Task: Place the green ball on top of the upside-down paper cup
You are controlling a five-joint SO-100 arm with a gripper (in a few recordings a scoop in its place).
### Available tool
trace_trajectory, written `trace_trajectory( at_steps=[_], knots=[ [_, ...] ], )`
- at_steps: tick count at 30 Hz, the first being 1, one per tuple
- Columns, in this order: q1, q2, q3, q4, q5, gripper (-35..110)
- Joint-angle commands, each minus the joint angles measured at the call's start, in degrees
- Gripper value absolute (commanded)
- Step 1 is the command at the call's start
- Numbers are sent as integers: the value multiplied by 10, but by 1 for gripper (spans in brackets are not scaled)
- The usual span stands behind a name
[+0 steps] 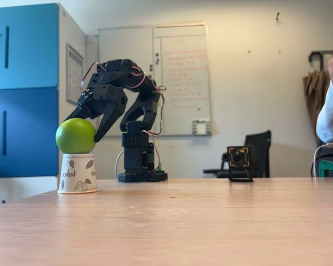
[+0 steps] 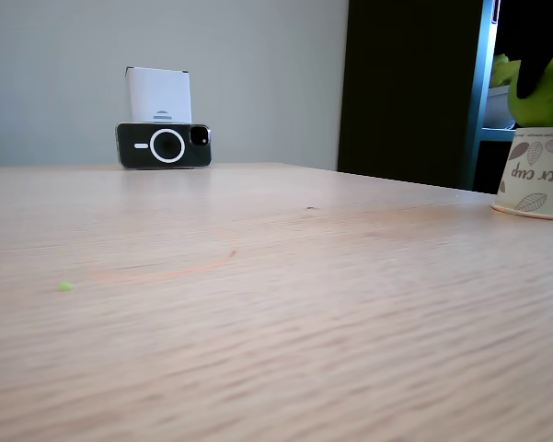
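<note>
The green ball [image 1: 76, 136] rests on the narrow top of the upside-down paper cup [image 1: 77, 173], which stands at the left of the wooden table [image 1: 199, 221]. My black gripper [image 1: 81, 129] reaches down from the right and straddles the ball, with one finger on its upper left and the other against its right side. In the other fixed view, the cup [image 2: 536, 175] stands at the right edge with the ball [image 2: 543, 112] on it, and a dark finger [image 2: 536, 75] lies across the ball's top.
The arm's base [image 1: 137, 158] stands behind the cup. A small camera on a stand [image 1: 239, 162] sits mid-table, and a person [image 1: 331, 113] is at the right edge. A phone [image 2: 164, 145] leans on a white box [image 2: 158, 94].
</note>
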Motion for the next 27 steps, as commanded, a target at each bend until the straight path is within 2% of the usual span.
trace_trajectory(
  at_steps=[1, 15, 22, 27],
  knots=[
    [-4, 23, -8, -11, 3, 42],
    [-18, 131, -18, -20, 25, 42],
    [-25, 212, -18, -69, 19, 41],
    [-74, 254, -14, -97, 19, 38]
  ],
)
